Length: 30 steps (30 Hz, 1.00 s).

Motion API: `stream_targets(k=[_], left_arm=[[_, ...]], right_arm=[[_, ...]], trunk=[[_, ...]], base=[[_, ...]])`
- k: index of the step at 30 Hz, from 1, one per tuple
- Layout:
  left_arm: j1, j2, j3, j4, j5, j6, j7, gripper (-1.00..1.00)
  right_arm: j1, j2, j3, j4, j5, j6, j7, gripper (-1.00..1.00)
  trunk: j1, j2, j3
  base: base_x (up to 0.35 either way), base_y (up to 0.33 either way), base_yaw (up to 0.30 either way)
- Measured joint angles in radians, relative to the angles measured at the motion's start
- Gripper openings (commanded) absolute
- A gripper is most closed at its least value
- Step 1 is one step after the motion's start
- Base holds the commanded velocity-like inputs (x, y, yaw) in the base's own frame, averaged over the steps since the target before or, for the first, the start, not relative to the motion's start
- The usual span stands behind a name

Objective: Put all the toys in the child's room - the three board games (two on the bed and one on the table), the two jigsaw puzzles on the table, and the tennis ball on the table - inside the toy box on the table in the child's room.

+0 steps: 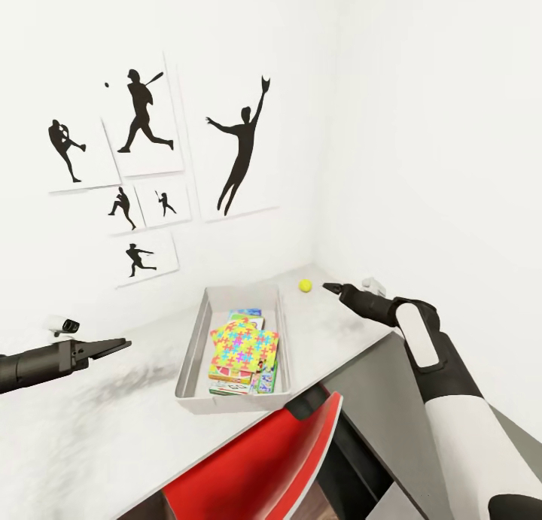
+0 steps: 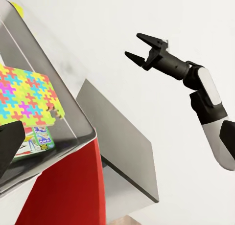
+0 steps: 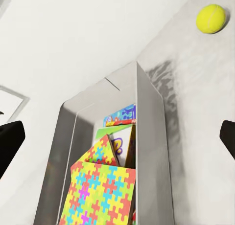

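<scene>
right gripper (image 1: pixel 329 286) hung spread and empty above and short of the tennis ball (image 1: pixel 305 285), to the right of the toy box (image 1: pixel 194 347); straddling the ball squarely looked best.

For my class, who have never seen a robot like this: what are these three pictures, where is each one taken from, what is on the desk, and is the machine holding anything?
These are simulator renders of a two-armed wheeled robot. The large picture comes from its head camera, looking down over a pale table. The left gripper and right gripper both hang open and hold nothing. The other two pictures come from cameras on each wrist, looking along the fingers. On the table stands a grey toy box holding a bright jigsaw puzzle on top of printed board games. A yellow tennis ball lies outside the box, near the right gripper. A red chair stands in front.
</scene>
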Motion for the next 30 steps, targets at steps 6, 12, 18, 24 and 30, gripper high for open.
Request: stream_targets(k=[6,12,18,24,30], left_arm=[[0.000,0.000,0.000,0.000,0.002,0.000,0.000,1.00],[0.000,0.001,0.001,-0.006,0.005,0.001,-0.003,1.00],[0.002,0.002,0.002,-0.019,-0.002,0.008,-0.002,1.00],[0.001,0.003,-0.001,-0.022,-0.003,0.009,-0.002,1.00],[0.000,0.004,-0.007,-0.023,-0.011,0.009,0.004,1.00]], right_arm=[[-0.001,0.002,0.007,-0.002,0.011,0.000,-0.004,1.00],[-0.001,0.000,0.011,-0.052,0.013,0.002,-0.006,1.00],[-0.001,-0.001,0.010,-0.099,0.018,0.044,-0.030,1.00],[-0.001,-0.002,0.011,-0.146,0.021,0.067,-0.056,1.00],[-0.001,-0.002,0.011,-0.159,0.022,0.083,-0.063,1.00]], trunk=[[0.000,0.000,0.002],[0.000,0.000,0.008],[0.000,0.000,0.015],[0.000,0.000,0.024],[0.000,0.000,0.033]], base=[[0.000,-0.097,0.098],[0.000,-0.179,0.223],[0.000,-0.018,0.186],[0.000,-0.002,0.162],[0.000,0.000,0.157]])
